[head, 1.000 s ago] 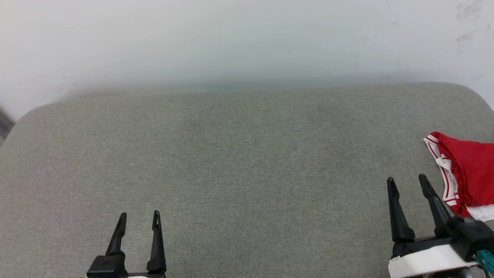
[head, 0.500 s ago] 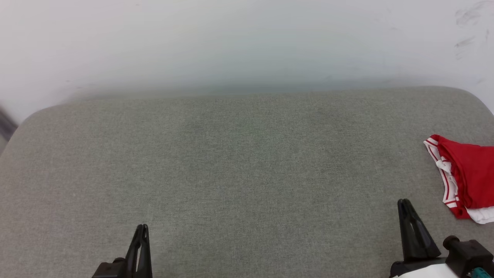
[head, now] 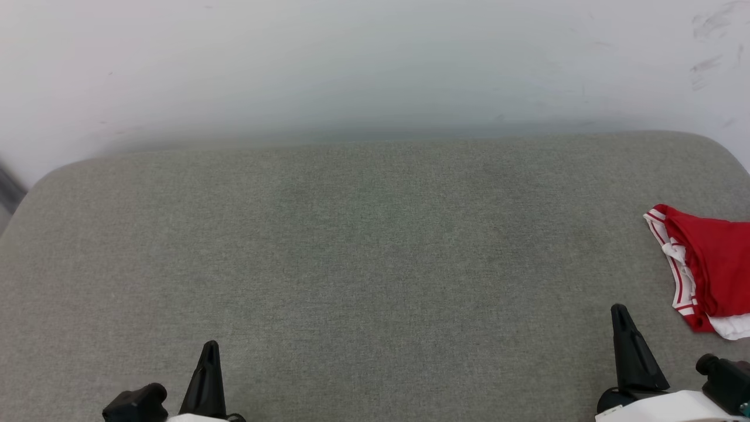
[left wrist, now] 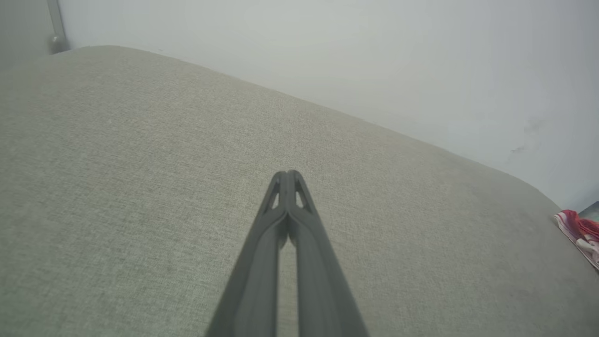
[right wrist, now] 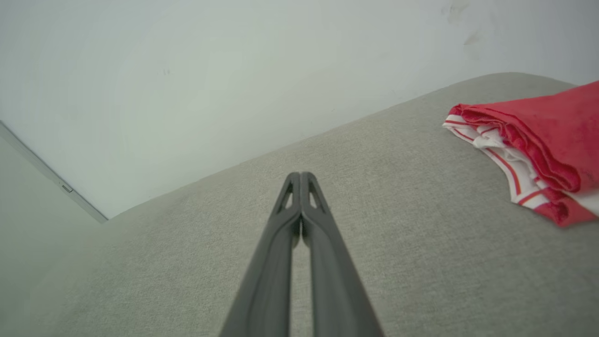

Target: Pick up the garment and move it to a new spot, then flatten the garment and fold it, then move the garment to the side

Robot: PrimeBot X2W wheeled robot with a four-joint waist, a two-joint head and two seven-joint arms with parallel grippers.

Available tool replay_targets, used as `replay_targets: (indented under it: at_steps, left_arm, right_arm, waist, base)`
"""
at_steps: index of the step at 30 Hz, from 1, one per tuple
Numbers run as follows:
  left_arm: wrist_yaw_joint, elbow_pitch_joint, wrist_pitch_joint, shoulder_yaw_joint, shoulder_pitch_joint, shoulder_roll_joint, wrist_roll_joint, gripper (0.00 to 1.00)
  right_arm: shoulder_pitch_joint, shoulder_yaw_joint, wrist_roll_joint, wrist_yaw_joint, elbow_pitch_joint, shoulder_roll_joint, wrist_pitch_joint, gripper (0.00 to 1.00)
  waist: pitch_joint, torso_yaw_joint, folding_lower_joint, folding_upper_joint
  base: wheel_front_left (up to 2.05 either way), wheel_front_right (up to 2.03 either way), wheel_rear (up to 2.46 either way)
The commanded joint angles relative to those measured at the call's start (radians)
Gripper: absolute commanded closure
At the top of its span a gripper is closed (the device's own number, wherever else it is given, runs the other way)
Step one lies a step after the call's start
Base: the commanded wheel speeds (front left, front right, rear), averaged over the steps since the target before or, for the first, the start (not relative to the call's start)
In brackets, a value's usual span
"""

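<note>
The garment [head: 712, 266] is a red shirt with red-and-white striped trim, folded into a flat bundle at the far right edge of the grey cushion [head: 363, 252]. The right wrist view has the garment [right wrist: 538, 145] at its right side, and the left wrist view catches a sliver of the garment [left wrist: 580, 231] at its far right. My left gripper [head: 209, 350] sits at the lower left, shut and empty, its tips pressed together [left wrist: 289, 174]. My right gripper [head: 619, 312] is at the lower right, shut on nothing [right wrist: 301, 175], a little left of the garment and apart from it.
A pale wall [head: 375, 64] rises right behind the cushion's rounded back edge. A dark strip [head: 7, 187] shows past the cushion's left corner. Bare grey fabric spans the middle and left of the cushion.
Both grippers have closed from wide open to fully shut and drawn back toward the bottom of the head view. The garment has not moved on the cushion.
</note>
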Motion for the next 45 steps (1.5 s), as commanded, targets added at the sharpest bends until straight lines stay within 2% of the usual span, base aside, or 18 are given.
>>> replay_targets:
  at_steps: [1,23,45]
  left_arm:
    - [-0.009,-0.006,0.009,0.004,-0.032,0.009,-0.052,1.00]
    - [-0.049,0.046,0.082,0.021,-0.101,0.021,-0.412,1.00]
    - [-0.078,0.083,0.144,0.042,-0.151,0.025,-0.681,1.00]
  right_arm:
    - [-0.034,-0.002,0.051,0.000,-0.007,-0.010,0.008,1.00]
    - [-0.085,-0.013,0.399,0.000,0.036,-0.019,0.083,1.00]
    - [-0.125,-0.028,0.659,0.000,0.070,-0.021,0.147,1.00]
  waist:
    - [0.000,0.000,0.0001,0.0000]
    - [0.000,0.001,0.0001,0.0000]
    - [0.001,0.002,0.0001,0.0000]
  base:
    - [0.00,0.00,0.00]
    - [0.00,0.00,0.00]
    - [0.00,0.00,0.00]
